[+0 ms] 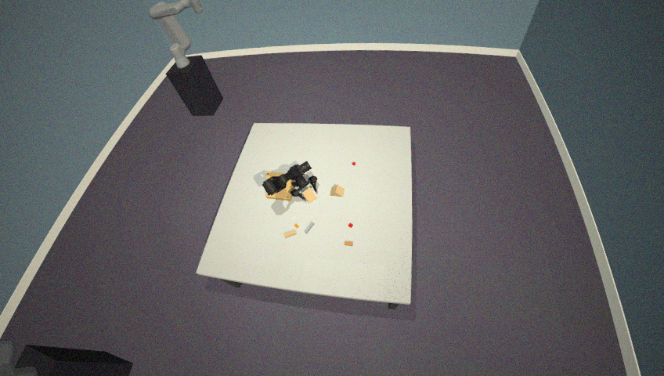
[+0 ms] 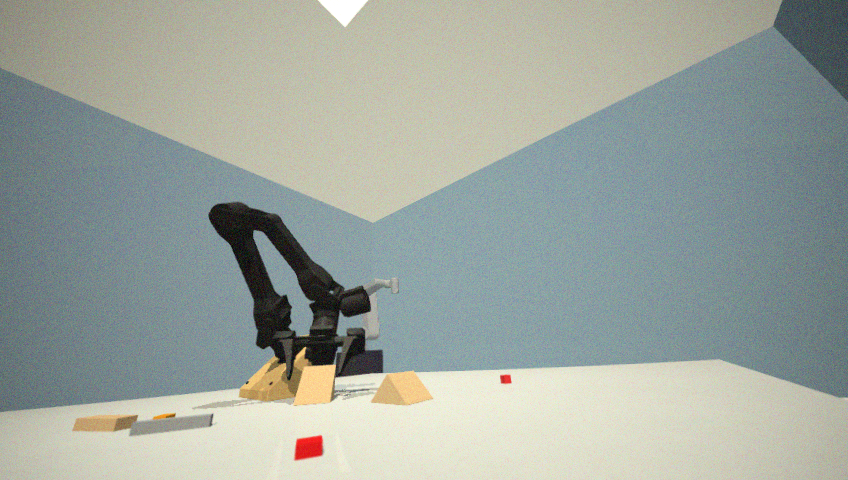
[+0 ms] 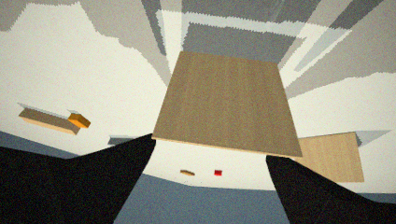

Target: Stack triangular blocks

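One triangular block [image 1: 309,194] [image 2: 314,386] [image 3: 229,103] is on the table just in front of the arm's base, a broad face toward the exterior camera and a shaded face toward the wrist camera. My gripper [image 1: 307,189] [image 2: 313,375] [image 3: 211,147] is open, its fingers spread at the block's two sides, with nothing held. Whether a finger touches the block I cannot tell. The other triangular block [image 1: 337,189] [image 2: 401,388] [image 3: 332,156] stands apart, ridge up, a short way off. The blocks' undersides are hidden.
A tan bar [image 1: 290,233] [image 2: 104,422], a small orange piece [image 1: 296,225] [image 3: 79,119] and a grey bar [image 1: 309,227] [image 2: 171,424] lie together. Red cubes [image 1: 353,163] [image 1: 350,225] and an orange-brown block [image 1: 348,243] lie farther out. The yellow base [image 1: 279,195] is close behind the gripper.
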### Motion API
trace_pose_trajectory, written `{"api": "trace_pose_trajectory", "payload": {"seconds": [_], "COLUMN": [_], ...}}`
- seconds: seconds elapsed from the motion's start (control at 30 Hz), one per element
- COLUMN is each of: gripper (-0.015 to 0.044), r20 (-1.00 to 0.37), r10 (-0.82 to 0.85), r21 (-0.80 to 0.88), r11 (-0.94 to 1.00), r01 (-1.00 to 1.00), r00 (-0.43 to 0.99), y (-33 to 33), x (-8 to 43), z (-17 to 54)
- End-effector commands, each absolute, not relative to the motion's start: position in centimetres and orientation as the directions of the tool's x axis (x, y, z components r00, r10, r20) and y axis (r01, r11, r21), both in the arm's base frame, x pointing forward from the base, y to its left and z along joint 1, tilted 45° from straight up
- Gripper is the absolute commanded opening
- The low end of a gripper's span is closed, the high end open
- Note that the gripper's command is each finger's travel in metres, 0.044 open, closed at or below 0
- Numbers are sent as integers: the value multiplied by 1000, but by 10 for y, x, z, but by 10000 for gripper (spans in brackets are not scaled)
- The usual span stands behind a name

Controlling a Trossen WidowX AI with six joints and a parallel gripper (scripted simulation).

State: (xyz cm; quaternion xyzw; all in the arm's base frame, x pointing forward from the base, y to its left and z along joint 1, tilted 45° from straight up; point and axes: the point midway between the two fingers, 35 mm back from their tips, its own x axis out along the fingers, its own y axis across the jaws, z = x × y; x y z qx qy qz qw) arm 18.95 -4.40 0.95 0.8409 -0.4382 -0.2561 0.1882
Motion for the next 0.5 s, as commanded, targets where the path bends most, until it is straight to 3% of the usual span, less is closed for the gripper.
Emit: {"api": "trace_pose_trajectory", "payload": {"seconds": [0.0, 0.47], "gripper": [440, 440], "r20": [-269, -270], "r10": [-832, -832], "r21": [542, 540], "r11": [-548, -547], "r01": [-638, -639], "r00": [485, 484], "y": [-42, 27], "x": [191, 190], "z": [10, 80]}}
